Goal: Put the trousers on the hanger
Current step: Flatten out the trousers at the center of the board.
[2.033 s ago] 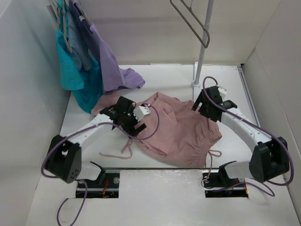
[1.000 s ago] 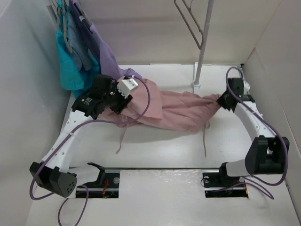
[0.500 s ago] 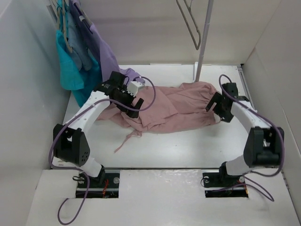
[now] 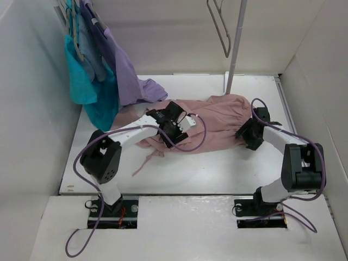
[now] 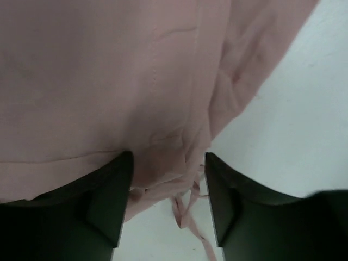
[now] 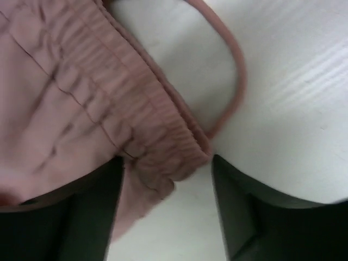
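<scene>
The dusty-pink trousers (image 4: 217, 122) lie crumpled across the middle of the table. My left gripper (image 4: 175, 137) is open at their near left edge; in the left wrist view (image 5: 166, 204) a fold of the fabric (image 5: 109, 81) and thin drawstrings (image 5: 187, 217) lie between the spread fingers (image 5: 103, 206). My right gripper (image 4: 247, 135) is open at the trousers' right end; in the right wrist view (image 6: 168, 212) the gathered waistband (image 6: 141, 130) and a drawstring loop (image 6: 234, 92) lie between its fingers (image 6: 244, 217). The grey hanger (image 4: 220, 30) hangs high at the back.
A white pole (image 4: 235, 49) stands at the back next to the hanger. A lilac garment (image 4: 128, 76) and a teal garment (image 4: 87, 92) hang on pale hangers at the back left, their ends resting on the table. White walls close in both sides.
The trousers, stretched between both grippers a second ago, now lie slack on the table. My left gripper has moved right and nearer along their edge. My right gripper has shifted slightly nearer.
</scene>
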You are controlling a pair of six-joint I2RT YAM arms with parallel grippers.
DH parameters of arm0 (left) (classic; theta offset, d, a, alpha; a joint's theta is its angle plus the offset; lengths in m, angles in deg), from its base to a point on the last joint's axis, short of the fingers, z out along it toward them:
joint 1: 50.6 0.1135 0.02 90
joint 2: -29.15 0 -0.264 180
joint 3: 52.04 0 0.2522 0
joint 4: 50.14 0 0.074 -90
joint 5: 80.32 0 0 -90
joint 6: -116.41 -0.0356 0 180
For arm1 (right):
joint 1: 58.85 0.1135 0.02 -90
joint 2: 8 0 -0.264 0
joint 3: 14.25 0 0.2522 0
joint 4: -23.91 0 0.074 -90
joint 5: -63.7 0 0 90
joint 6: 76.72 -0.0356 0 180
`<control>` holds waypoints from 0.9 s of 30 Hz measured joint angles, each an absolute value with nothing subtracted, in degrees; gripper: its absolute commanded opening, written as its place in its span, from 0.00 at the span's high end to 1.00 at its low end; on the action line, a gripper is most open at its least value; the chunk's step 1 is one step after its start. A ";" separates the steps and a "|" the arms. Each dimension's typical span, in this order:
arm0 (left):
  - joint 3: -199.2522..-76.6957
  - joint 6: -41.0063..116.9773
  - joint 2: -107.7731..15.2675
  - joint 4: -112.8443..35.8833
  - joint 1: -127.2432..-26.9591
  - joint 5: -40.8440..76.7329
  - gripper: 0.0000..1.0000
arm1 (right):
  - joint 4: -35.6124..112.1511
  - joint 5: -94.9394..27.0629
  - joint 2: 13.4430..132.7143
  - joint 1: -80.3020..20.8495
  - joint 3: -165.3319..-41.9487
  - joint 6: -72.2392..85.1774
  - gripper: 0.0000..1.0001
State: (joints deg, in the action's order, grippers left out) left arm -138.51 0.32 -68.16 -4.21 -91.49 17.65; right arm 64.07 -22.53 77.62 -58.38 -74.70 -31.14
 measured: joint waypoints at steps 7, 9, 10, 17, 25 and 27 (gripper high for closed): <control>-137.90 0.47 -71.33 -4.89 -90.52 12.95 1.00 | 61.27 -23.90 79.59 -59.21 -75.21 -31.86 1.00; -138.32 0.60 -70.37 -4.52 -89.67 12.60 1.00 | 61.60 -23.97 78.69 -60.55 -75.21 -31.21 1.00; -138.62 0.60 -69.56 -4.06 -88.64 12.34 1.00 | 62.10 -23.73 77.80 -61.40 -75.29 -30.68 1.00; -139.95 -0.71 -56.30 -0.96 -74.79 10.46 0.65 | 65.55 -20.89 64.75 -64.46 -78.68 -27.16 1.00; -137.24 -2.04 -51.31 -2.27 -97.71 11.03 0.20 | 64.39 -25.06 61.47 -64.46 -78.18 -26.40 1.00; -136.50 -2.02 -55.88 -3.54 -102.17 11.18 0.20 | 64.61 -25.52 61.51 -64.46 -77.35 -26.38 1.00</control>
State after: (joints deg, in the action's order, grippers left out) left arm -136.50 -2.02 -55.88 -3.54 -102.17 11.18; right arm 64.61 -25.52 61.51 -64.46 -77.35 -26.38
